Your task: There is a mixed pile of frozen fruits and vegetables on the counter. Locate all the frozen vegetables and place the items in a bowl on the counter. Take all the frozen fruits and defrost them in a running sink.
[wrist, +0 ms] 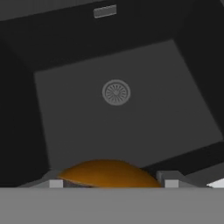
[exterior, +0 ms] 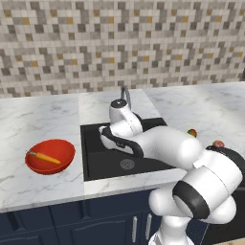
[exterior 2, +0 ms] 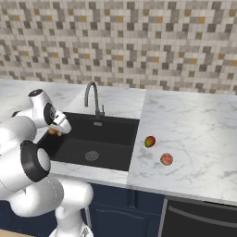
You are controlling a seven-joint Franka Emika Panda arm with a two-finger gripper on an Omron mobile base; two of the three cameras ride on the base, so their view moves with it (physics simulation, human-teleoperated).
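My gripper (wrist: 109, 181) hangs over the left part of the black sink (exterior: 98, 165), shut on a small round orange-brown lump (wrist: 107, 174), one of the frozen vegetables. That lump (exterior 2: 54, 131) also peeks out under the hand (exterior 2: 59, 122) from the right side. The red bowl (exterior: 67, 147) stands on the white marble counter (exterior: 33, 124) left of the sink, with the orange carrot (exterior: 45, 157) lying in it. Two frozen fruits lie right of the sink: a red-green piece (exterior 2: 149, 141) and a reddish-pink round one (exterior 2: 166, 159).
The curved grey tap (exterior 2: 92, 97) rises behind the basin, and the round metal drain (wrist: 116, 92) sits in its floor. No water shows at the tap. A tiled wall closes off the back of the counter. Dark blue cabinets (exterior: 72, 220) run below.
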